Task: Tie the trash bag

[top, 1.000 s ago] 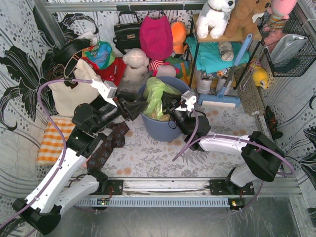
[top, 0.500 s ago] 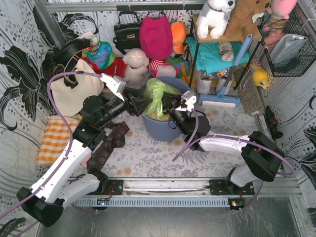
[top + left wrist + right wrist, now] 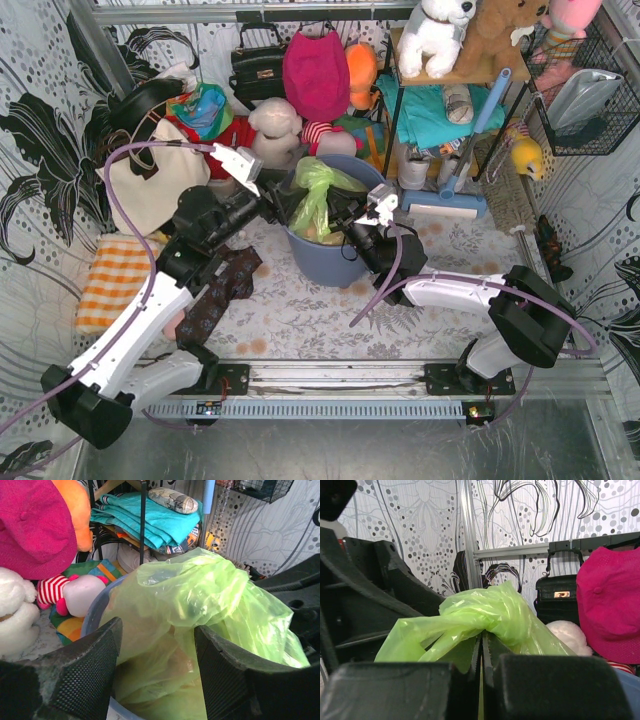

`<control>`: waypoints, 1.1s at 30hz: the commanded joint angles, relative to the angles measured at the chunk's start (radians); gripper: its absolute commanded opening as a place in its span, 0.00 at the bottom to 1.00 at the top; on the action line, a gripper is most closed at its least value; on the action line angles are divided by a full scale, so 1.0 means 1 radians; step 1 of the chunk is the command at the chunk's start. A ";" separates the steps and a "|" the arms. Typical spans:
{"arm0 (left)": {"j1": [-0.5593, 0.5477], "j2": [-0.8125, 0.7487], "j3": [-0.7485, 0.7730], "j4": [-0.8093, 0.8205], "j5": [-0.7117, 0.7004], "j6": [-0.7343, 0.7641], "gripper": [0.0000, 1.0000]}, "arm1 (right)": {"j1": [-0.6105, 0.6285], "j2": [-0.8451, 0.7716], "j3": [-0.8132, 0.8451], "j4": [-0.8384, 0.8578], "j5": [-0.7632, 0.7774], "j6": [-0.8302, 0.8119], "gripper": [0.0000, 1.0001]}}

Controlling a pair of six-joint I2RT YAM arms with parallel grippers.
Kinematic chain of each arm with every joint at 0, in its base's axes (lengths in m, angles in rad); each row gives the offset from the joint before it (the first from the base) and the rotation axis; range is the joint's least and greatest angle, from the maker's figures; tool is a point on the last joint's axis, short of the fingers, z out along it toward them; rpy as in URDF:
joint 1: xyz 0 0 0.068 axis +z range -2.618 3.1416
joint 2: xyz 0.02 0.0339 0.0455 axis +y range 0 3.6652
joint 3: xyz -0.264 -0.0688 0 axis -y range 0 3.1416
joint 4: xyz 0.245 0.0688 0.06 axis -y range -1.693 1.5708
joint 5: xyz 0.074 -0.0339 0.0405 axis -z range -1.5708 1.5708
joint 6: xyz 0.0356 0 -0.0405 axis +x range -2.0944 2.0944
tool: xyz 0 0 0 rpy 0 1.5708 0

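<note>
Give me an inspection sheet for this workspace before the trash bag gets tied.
Surface: floral table cover, partly covered.
Job's things: trash bag sits in the blue-grey bin, top gathered.
Clutter: cream tote bag, orange checked cloth, dark patterned cloth, pink hat, black handbag.
Hands: left hand open, bag between its fingers; right hand shut on the bag's bunched top.
Cables: one purple cable arches above the tote bag; a second purple cable hangs below the right hand.
Surroundings: shelf rack with teal cloth, wire basket, patterned walls.
</note>
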 commanded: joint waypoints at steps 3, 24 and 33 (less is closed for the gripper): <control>-0.004 0.056 0.061 0.081 0.006 0.058 0.61 | -0.004 -0.019 -0.016 0.055 -0.015 0.014 0.00; -0.008 0.004 0.013 0.021 0.302 -0.054 0.00 | -0.004 0.035 0.034 0.120 -0.018 0.006 0.00; -0.017 0.016 -0.026 0.008 0.390 -0.091 0.00 | -0.004 0.056 0.036 0.192 -0.044 0.009 0.00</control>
